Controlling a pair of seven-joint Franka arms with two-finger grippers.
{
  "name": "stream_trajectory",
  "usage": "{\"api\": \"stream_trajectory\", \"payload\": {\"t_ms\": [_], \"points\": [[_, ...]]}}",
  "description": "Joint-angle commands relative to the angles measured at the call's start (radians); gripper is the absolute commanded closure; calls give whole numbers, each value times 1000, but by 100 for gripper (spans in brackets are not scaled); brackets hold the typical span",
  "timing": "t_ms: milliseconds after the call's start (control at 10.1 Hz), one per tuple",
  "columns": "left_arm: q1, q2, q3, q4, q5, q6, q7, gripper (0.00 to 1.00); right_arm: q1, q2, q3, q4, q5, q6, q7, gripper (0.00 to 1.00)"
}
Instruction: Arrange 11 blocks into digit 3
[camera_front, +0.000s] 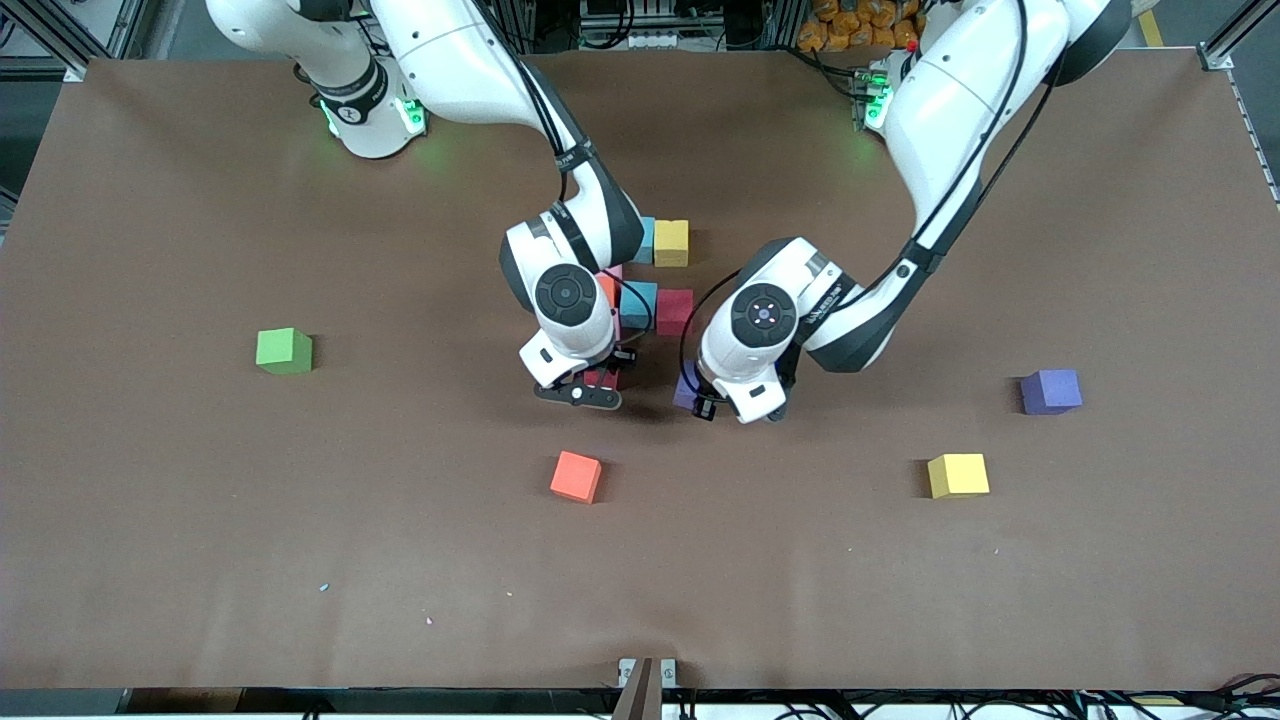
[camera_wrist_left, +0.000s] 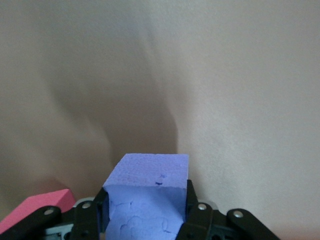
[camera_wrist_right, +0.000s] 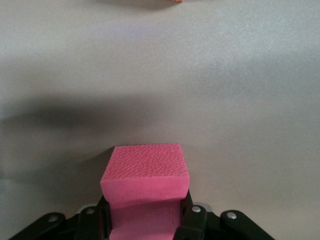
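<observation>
Item: partly built digit, a cluster of blocks at mid-worktop (camera_front: 200, 560), taken here as landmark. Visible members: yellow block (camera_front: 671, 242), light blue block (camera_front: 645, 240) touching it, a second light blue block (camera_front: 640, 304), crimson block (camera_front: 675, 311) beside that; others are hidden under the right arm. Right gripper (camera_wrist_right: 145, 220): low at the cluster's camera-side edge, jaws pinching a pink block (camera_wrist_right: 145, 182), seemingly to set it into the figure's lower part. Left gripper (camera_wrist_left: 147, 217): beside it, toward the left arm's end, jaws pinching a purple block (camera_wrist_left: 147, 192), likely for the neighbouring cell. Loose stock, nearer the camera than the cluster: orange block (camera_front: 576, 476), second yellow block (camera_front: 958, 475), second purple block (camera_front: 1051, 391). Green block (camera_front: 284, 351): well apart toward the right arm's end, apparently surplus.
</observation>
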Motion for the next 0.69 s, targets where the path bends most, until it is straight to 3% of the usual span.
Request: {"api": "stream_trajectory", "payload": {"t_ms": [0, 591], "points": [[-65, 37, 47, 73, -24, -16, -21, 42, -10, 18, 12, 27, 20, -3, 6, 100], [-86, 60, 50, 105, -24, -14, -58, 42, -14, 16, 11, 27, 16, -18, 0, 100]]}}
